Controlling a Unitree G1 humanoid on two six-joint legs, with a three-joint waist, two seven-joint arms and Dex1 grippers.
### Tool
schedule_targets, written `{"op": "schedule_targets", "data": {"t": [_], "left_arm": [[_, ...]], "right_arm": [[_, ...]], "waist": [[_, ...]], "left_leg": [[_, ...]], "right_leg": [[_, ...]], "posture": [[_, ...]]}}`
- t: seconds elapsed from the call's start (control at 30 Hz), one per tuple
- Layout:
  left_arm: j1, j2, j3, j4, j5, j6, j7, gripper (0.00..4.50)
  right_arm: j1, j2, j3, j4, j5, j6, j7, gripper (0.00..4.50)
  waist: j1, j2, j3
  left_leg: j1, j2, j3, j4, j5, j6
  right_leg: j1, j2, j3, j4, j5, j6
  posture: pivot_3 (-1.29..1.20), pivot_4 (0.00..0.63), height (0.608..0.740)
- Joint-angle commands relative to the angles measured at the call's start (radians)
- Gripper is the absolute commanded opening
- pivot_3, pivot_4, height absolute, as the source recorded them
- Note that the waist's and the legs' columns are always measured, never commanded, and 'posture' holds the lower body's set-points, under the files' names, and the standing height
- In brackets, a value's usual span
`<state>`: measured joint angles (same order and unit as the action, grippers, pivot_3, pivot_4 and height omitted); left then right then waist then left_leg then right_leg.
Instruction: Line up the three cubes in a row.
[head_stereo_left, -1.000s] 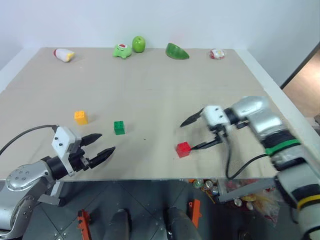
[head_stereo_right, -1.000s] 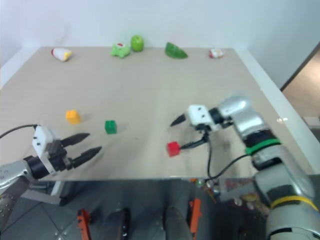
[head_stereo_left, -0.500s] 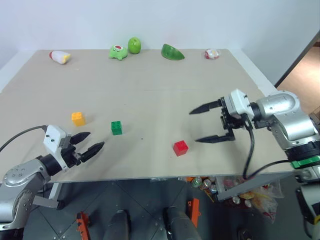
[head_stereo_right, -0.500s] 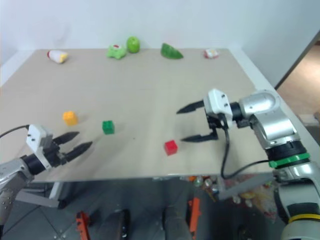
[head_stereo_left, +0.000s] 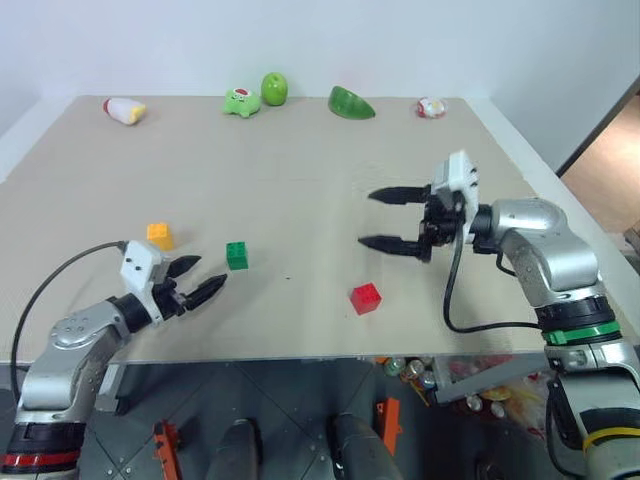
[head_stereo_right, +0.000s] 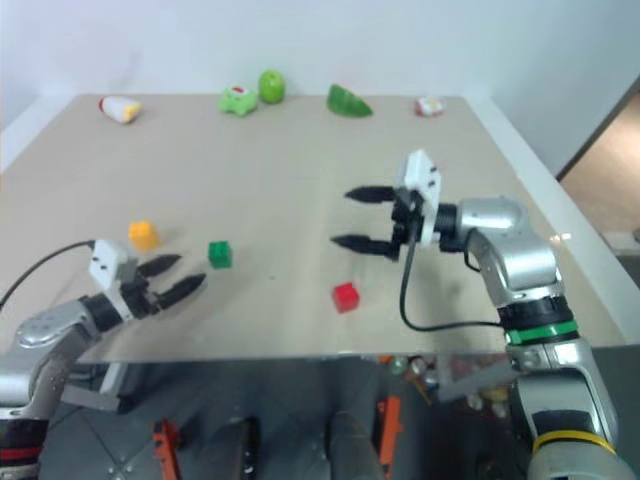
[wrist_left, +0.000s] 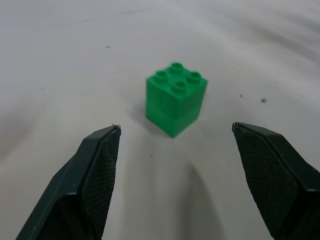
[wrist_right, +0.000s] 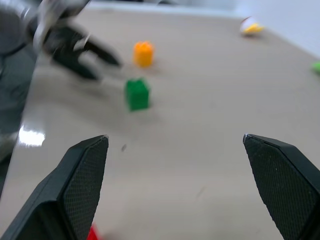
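The left pincer (head_stereo_left: 203, 281), fingers apart, has advanced toward the green cube (head_stereo_left: 237, 255) at its 1 o'clock; the right pincer (head_stereo_left: 383, 219), also apart and empty, has lifted away from the red cube (head_stereo_left: 365, 298).

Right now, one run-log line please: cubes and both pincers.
green cube: ahead of open left pincer, untouched | red cube: free on table | yellow cube: free | right pincer: open, empty, raised

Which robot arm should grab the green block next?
Probably the left. The left gripper is open, close to the green cube and aimed straight at it. The right gripper, also open, hovers well off to the other side.
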<state>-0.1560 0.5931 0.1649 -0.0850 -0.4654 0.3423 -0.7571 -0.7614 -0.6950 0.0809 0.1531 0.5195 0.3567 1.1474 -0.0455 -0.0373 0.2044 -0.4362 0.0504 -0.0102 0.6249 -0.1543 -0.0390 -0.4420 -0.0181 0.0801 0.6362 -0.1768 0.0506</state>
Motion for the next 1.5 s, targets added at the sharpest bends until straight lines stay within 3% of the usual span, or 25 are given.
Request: {"op": "schedule_targets", "data": {"t": [0.03, 0.33, 0.77, 1.03, 1.27, 1.5], "left_arm": [[-0.059, 0.001, -0.019, 0.058, 0.036, -0.054, -0.032, 3.69], [-0.254, 0.006, -0.082, 0.327, 0.111, -0.141, -0.149, 3.69], [-0.415, -0.005, -0.157, 0.582, 0.191, -0.244, -0.305, 3.69], [-0.474, -0.031, -0.166, 0.659, 0.207, -0.286, -0.364, 1.27], [-0.458, -0.017, -0.196, 0.597, 0.242, -0.296, -0.405, 1.27], [-0.385, -0.02, -0.313, 0.293, 0.213, -0.207, -0.538, 1.27]], "right_arm": [[0.026, 0.013, -0.032, -0.089, 0.041, 0.077, -0.016, 4.48], [0.139, 0.056, -0.034, -0.269, 0.079, 0.195, -0.067, 4.48], [0.154, 0.053, -0.057, -0.289, 0.07, 0.211, -0.099, 4.48], [0.147, 0.055, -0.052, -0.271, 0.053, 0.196, -0.109, 4.5], [0.152, 0.012, -0.055, -0.228, 0.011, 0.159, -0.064, 4.5], [0.155, -0.132, -0.088, -0.003, -0.08, 0.023, 0.057, 4.5]], "waist": [[0.0, 0.0, 0.0], [0.001, 0.0, 0.0], [0.0, 0.0, 0.0], [0.0, 0.0, 0.0], [0.0, 0.0, 0.0], [0.002, 0.0, 0.0]], "left_leg": [[0.0, 0.0, 0.0, 0.0, 0.0, 0.0], [-0.001, 0.0, 0.0, 0.001, 0.0, 0.0], [-0.001, 0.0, 0.0, 0.001, 0.0, 0.0], [-0.001, 0.0, 0.0, 0.001, 0.0, 0.0], [-0.001, 0.0, 0.0, 0.001, 0.0, 0.0], [-0.003, -0.001, 0.003, 0.001, 0.0, 0.0]], "right_leg": [[0.0, 0.0, 0.0, 0.0, 0.0, 0.0], [0.0, 0.0, 0.0, 0.0, 0.0, 0.001], [0.0, 0.0, 0.0, 0.0, 0.0, 0.001], [0.0, 0.0, 0.0, 0.0, 0.001, 0.001], [0.0, 0.0, 0.0, 0.0, 0.001, 0.002], [0.0, -0.002, 0.002, 0.0, -0.001, 0.003]], "posture": [[0.0, 0.15, 0.733], [0.0, 0.15, 0.733], [0.0, 0.15, 0.733], [0.0, 0.15, 0.733], [0.0, 0.15, 0.733], [0.0, 0.15, 0.733]]}}
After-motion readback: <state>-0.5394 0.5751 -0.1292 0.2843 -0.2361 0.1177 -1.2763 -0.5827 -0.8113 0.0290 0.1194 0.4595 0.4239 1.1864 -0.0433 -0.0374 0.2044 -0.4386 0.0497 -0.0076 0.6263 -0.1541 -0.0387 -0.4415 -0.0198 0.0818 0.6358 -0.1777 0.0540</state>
